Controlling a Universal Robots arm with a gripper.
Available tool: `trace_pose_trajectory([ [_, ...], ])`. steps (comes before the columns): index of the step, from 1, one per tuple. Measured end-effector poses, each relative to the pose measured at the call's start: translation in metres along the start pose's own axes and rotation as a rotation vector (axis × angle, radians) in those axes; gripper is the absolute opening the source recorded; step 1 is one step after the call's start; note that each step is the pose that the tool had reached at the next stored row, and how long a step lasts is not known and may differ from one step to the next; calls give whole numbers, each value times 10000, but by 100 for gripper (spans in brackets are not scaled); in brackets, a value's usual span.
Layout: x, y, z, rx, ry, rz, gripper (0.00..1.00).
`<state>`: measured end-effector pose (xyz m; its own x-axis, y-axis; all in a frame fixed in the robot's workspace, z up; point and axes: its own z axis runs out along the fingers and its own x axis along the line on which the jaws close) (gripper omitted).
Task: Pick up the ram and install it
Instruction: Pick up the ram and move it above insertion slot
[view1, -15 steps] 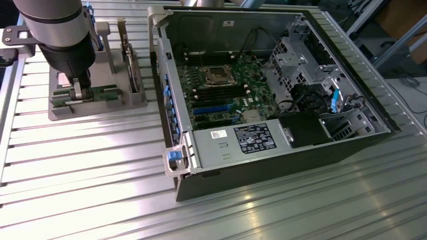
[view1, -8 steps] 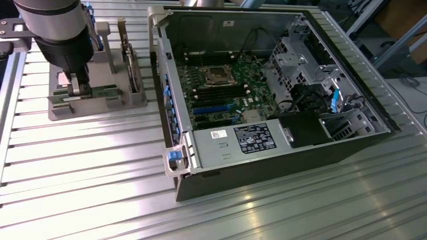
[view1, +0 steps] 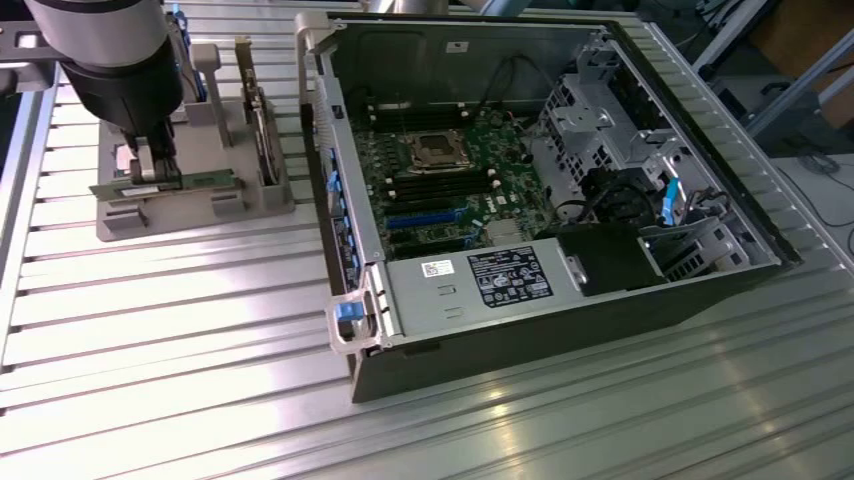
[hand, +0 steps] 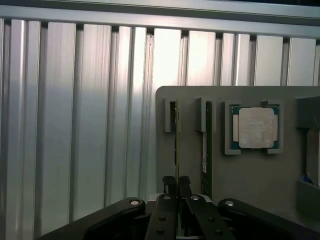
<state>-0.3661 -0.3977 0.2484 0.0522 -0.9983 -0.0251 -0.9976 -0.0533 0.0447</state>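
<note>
Green ram (view1: 207, 181) in grey holder (view1: 267, 205)

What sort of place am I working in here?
Probably a computer-assembly test bench: a ribbed aluminium table, an open desktop case with its motherboard, and a grey parts holder carrying the ram and a processor chip.

Table (view1: 160, 330) ribbed shiny metal; holder (view1: 260, 202) matt plastic; tool (hand: 177, 181) glossy black; ram (view1: 207, 181) matt board.
</note>
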Motion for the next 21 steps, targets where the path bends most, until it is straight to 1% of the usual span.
trace_pose_trajectory([
  [6, -2, 4, -88, 0, 0, 0, 13],
  [11, -5, 8, -182, 0, 0, 0, 13],
  [21, -10, 18, -409, 1, 0, 0, 13],
])
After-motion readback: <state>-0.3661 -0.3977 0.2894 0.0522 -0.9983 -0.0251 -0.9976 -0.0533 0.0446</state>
